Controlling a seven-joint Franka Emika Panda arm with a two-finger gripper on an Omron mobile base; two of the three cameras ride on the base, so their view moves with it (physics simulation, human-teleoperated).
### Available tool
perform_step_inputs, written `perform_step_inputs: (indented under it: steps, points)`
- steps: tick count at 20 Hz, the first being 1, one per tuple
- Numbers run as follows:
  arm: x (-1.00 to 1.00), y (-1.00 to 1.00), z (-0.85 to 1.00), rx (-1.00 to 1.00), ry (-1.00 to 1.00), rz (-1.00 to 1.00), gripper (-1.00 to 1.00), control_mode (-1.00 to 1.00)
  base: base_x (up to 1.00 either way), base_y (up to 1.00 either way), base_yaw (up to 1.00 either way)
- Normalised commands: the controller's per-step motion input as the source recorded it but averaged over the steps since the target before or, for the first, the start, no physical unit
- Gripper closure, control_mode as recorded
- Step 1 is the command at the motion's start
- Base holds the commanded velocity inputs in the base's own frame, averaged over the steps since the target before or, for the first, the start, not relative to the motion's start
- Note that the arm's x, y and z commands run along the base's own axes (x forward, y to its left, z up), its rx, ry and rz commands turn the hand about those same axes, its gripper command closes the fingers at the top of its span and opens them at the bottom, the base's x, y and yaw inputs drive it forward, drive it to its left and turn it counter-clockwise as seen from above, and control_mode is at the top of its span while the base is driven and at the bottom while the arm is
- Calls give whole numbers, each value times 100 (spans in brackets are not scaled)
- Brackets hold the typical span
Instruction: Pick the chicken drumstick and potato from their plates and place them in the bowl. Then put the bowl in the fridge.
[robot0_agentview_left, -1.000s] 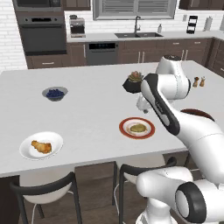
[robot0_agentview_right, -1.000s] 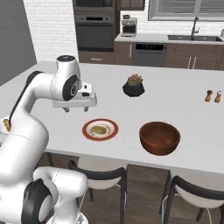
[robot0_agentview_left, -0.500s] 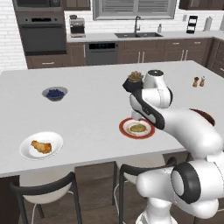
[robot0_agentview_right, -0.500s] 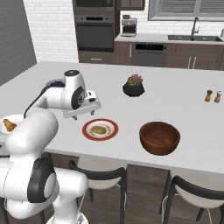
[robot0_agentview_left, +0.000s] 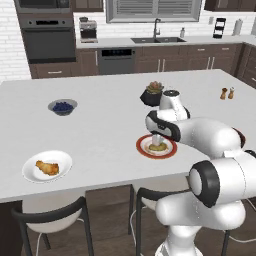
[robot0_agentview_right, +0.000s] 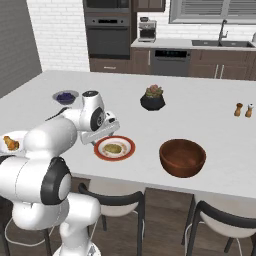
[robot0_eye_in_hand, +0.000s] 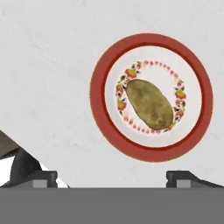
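Nothing was moved yet: the potato (robot0_eye_in_hand: 149, 104) and chicken drumstick (robot0_agentview_left: 47, 167) lay on their plates, the bowl (robot0_agentview_right: 182, 157) empty; the hand (robot0_eye_in_hand: 112, 177) hovered wide open above the potato.

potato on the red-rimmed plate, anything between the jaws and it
Nothing visible. The tan-brown oval potato lies bare in the middle of the round red-rimmed white plate, and the open two-finger gripper hangs above the plate's near edge with open counter between.
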Motion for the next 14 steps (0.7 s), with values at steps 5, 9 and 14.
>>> perform_step_inputs:
  steps: [5,9,14]
  points:
    - [3,-10,-38,-8,0,9,-100,-100,0,0,0]
    - [39,0,-23,0,1,3,-100,-100,0,0,0]
    - [32,-6,-18,0,0,2,-100,-100,0,0,0]
